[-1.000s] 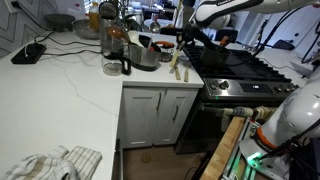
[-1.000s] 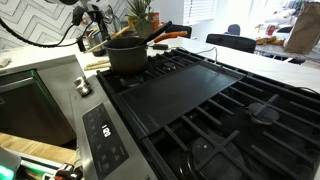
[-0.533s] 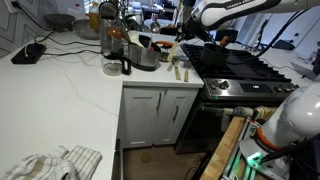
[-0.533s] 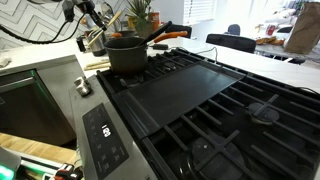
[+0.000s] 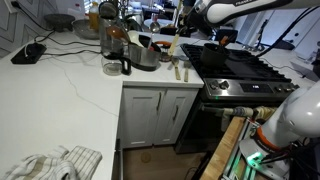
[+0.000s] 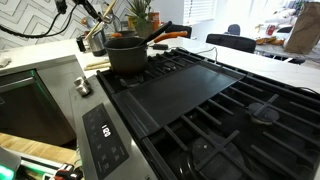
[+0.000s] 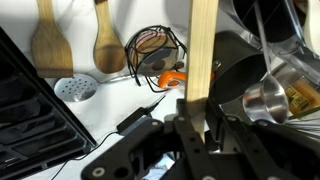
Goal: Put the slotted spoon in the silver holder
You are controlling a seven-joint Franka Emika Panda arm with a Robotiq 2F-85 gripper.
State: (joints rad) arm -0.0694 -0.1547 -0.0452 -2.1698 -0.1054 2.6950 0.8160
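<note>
My gripper [image 7: 188,112] is shut on the pale wooden handle of the slotted spoon [image 7: 203,45], which runs straight up out of the wrist view; its head is hidden. In an exterior view the gripper [image 5: 183,30] hangs above the counter beside the stove, right of the silver holder [image 5: 147,56]. The holder stands on the white counter with dark utensils in it. In an exterior view the gripper [image 6: 88,14] is at the top left, with the tan spoon [image 6: 103,13] slanting from it.
Two other wooden utensils [image 7: 45,42] lie on the counter, also seen in an exterior view [image 5: 179,70]. A glass jug with black handle [image 5: 116,62] stands by the holder. A black pot [image 6: 126,55] sits on the stove. A small silver cup [image 7: 264,100] is near the gripper.
My gripper has lifted the slotted spoon higher above the counter and moved a little toward the back. The utensils on the counter have not moved.
</note>
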